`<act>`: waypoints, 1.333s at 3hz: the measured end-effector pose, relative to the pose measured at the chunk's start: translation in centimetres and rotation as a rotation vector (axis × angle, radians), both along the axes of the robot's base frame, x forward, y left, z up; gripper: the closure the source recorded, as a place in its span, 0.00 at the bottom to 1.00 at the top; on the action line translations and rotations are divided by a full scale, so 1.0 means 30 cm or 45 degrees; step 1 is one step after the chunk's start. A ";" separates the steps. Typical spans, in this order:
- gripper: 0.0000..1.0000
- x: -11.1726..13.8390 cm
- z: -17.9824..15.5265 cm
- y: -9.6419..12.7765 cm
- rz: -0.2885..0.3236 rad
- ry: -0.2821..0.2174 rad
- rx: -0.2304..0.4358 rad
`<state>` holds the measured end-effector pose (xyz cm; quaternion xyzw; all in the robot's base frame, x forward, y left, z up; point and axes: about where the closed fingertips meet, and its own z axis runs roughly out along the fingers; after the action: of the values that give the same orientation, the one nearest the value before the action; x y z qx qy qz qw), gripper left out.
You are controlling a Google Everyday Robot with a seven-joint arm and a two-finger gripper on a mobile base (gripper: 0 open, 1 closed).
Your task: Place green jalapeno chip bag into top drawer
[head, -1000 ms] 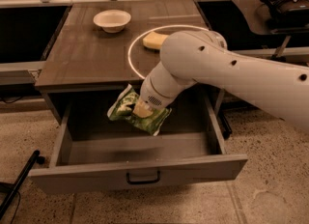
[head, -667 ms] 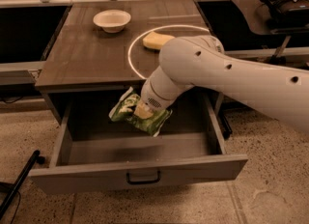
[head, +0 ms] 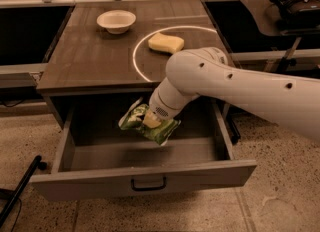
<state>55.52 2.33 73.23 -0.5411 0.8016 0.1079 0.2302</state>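
Note:
The green jalapeno chip bag [head: 148,124], crinkly green with white edges, hangs inside the open top drawer [head: 145,181], a little above its floor near the middle. My gripper [head: 151,120] reaches down from the white arm at the right and is shut on the bag's top. The drawer is pulled far out; its flat front panel carries a small dark handle [head: 148,184] at its centre.
On the tabletop [head: 95,61] above the drawer stand a white bowl [head: 116,21] at the back left and a yellow sponge [head: 166,43] inside a white circle. A dark pole [head: 20,188] lies on the floor at the left. A desk with a VR headset [head: 297,1] is at the right.
The arm and the bag have shifted slightly; the bag still hangs in the drawer at about the same spot. The drawer has not moved.

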 end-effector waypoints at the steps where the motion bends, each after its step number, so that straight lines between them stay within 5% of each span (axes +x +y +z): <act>1: 1.00 0.013 -0.043 -0.008 -0.014 0.012 0.020; 4: 0.37 0.011 -0.144 -0.022 -0.030 0.052 0.088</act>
<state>55.87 1.67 68.91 -0.5210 0.8083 0.1440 0.2336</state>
